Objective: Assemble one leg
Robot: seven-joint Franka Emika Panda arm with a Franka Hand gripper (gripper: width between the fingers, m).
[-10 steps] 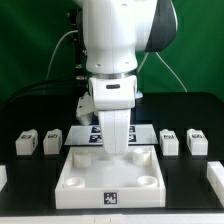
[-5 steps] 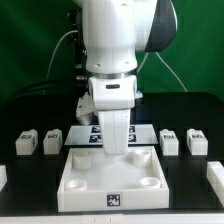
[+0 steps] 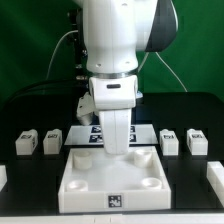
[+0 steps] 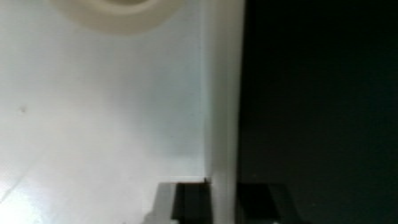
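Hanging straight down from the white arm [image 3: 118,50], the claw [image 3: 118,147] meets the far rim of the large square piece [image 3: 110,172]. That piece lies flat toward the near edge of the black table [image 3: 30,110], its four round sockets facing up. In the wrist view a white wall runs between two dark fingers [image 4: 183,203], so the claw seems to straddle the rim, though I cannot tell whether it is pressing on it or standing free. The legs stand in a row across the table, apart from the claw. One leg [image 3: 25,143] and a second leg [image 3: 51,140] stand toward the edge on the exterior view's left. A third leg [image 3: 169,141] and a fourth leg [image 3: 197,142] stand toward the opposite edge. The marker board [image 3: 92,133] lies just behind the square piece, under the arm.
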